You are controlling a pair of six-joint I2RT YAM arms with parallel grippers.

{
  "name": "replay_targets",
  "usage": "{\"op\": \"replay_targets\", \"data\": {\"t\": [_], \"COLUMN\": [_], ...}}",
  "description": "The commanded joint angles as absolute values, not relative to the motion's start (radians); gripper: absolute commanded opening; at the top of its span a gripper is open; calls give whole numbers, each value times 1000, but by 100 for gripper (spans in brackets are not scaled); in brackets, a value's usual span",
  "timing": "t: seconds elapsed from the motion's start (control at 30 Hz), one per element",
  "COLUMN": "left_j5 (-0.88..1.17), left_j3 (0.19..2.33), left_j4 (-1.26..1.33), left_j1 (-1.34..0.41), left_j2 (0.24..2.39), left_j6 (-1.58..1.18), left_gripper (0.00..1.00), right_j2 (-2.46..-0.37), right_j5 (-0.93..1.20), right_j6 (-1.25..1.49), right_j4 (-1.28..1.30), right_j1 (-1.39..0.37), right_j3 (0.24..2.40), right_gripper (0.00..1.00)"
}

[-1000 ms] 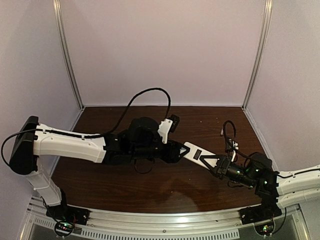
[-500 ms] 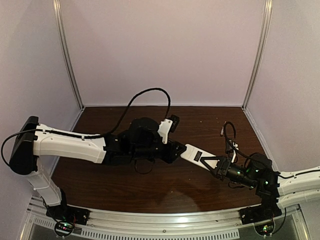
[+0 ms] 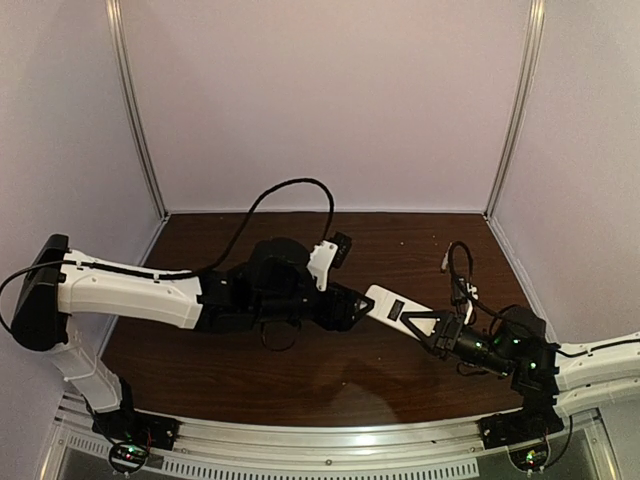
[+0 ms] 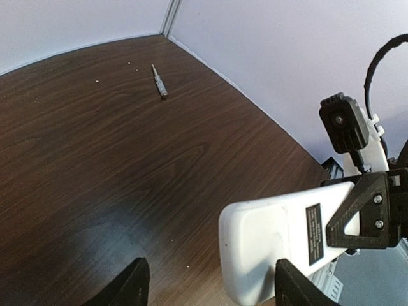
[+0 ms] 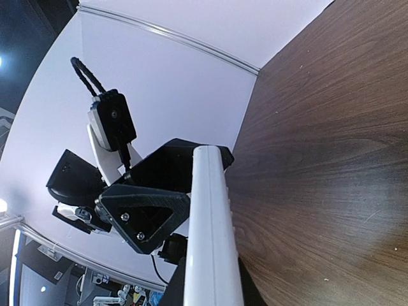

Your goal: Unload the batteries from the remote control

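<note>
Black right gripper (image 3: 425, 322): clenched on one end of the remote control (image 4: 274, 248), holding it clear of the desk (image 4: 95, 159), probably as a steady brace.
Remote control: a flat white bar with its labelled face showing and its free end reaching just ahead of the other arm.
Left gripper (image 4: 210, 280): released, fingers spread around that free end, likely lining up to open it.
Batteries: not visible, presumably inside.
Beyond the left gripper: a slim metal tool (image 4: 159, 81) lies well apart.

Right gripper (image 3: 420, 321) clamps the remote control (image 3: 390, 304) over the table (image 3: 300, 385); left gripper (image 3: 354, 304) at its free end, contact unclear.
</note>
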State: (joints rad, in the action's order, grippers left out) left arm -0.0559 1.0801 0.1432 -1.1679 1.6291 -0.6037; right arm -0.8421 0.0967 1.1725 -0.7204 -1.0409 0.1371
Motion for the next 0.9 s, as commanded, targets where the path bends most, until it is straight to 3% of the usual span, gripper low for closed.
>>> {"op": "replay_targets", "data": {"t": [0.0,0.27,0.87], "left_j5": [-20,163,376], "left_j3": [1036,973,1088], "left_j4": [139,199,90], "left_j1": [-1162,-1109,-1075], "left_j2": [1551,1495,1546], "left_j6": [-588,-610,-581], "left_gripper": [74,74,67], "right_j2": [-860,-935,-937], "right_j5": [106,139,191], "right_j6": [1146,1150,1131], "right_j4": [-801,-898,-909], "right_j1": [-1043,-1042,-1042], "right_j3": [138,134,146], "right_gripper": [0,0,0]}}
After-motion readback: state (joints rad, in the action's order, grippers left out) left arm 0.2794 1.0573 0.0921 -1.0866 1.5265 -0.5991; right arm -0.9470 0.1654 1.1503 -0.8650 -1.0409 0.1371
